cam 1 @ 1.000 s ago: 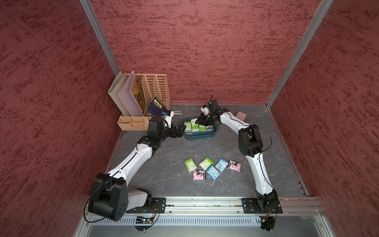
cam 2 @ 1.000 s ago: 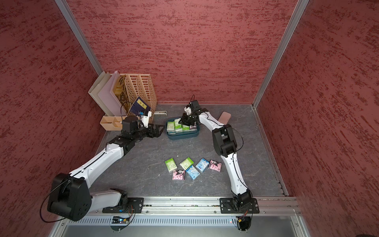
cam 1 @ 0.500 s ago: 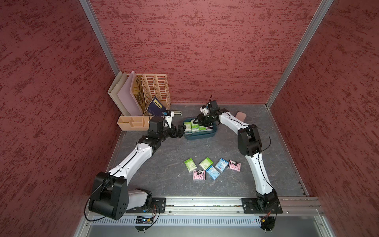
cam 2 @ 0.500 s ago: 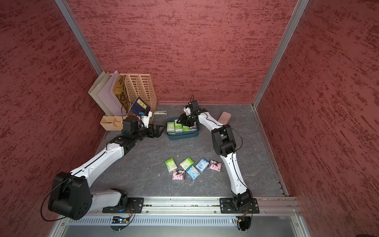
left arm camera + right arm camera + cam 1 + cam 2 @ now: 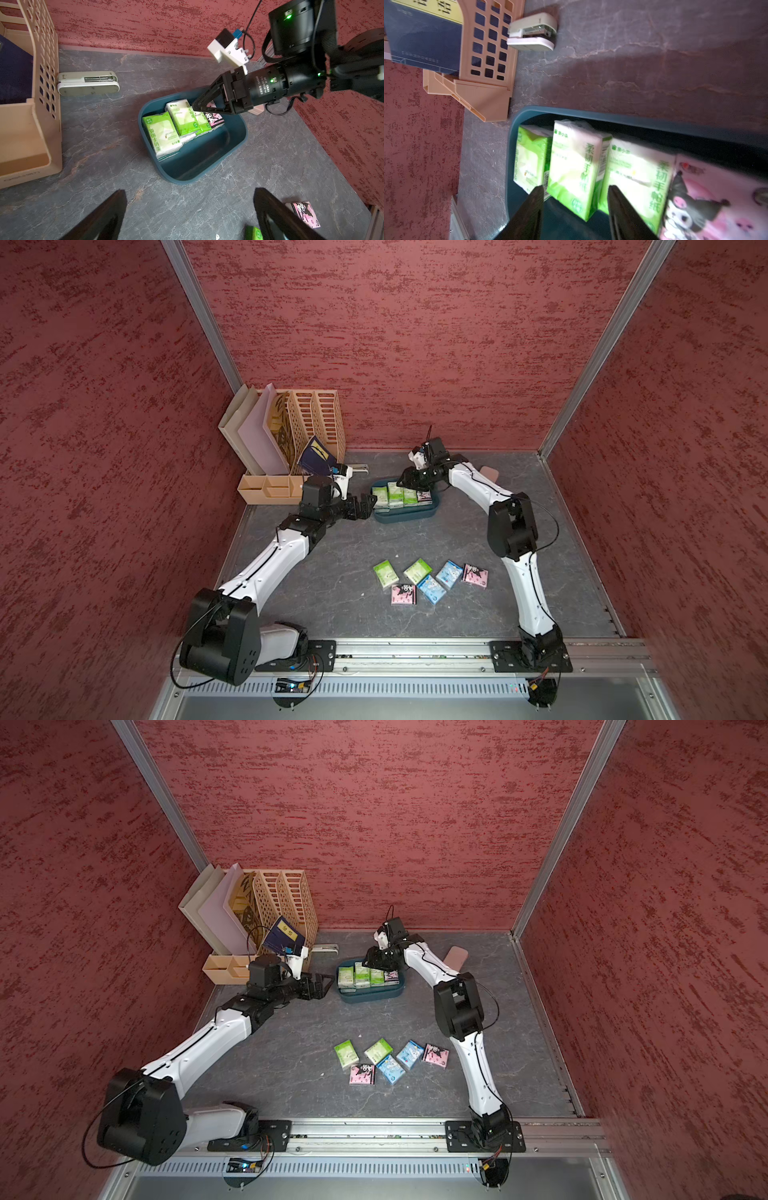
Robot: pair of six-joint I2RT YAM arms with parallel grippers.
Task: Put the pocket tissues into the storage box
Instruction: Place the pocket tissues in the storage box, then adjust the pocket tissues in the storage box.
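Note:
The dark teal storage box (image 5: pixel 405 517) (image 5: pixel 372 997) sits at the back of the table. Inside it, green-and-white pocket tissues (image 5: pixel 395 493) (image 5: pixel 178 118) stand on edge beside a pink one (image 5: pixel 716 197). My right gripper (image 5: pixel 409 486) (image 5: pixel 575 188) hangs over the box, open. One green packet (image 5: pixel 575 166) stands just past its fingertips, apart from both. My left gripper (image 5: pixel 369 506) (image 5: pixel 190 191) is wide open and empty over bare table by the box's left end. Several more packets (image 5: pixel 417 570) (image 5: pixel 388 1068) lie flat on the table's front middle.
A beige slotted file organizer (image 5: pixel 307 423) with folders and a dark blue booklet (image 5: pixel 316 456) stands at the back left, a low beige tray (image 5: pixel 270 489) in front of it. A stapler (image 5: pixel 358 467) (image 5: pixel 88 83) lies behind the box. A plain pink case (image 5: pixel 457 957) lies back right.
The right gripper's jaws have widened over the box, and the green packet now stands free among the others. The left arm has hardly moved.

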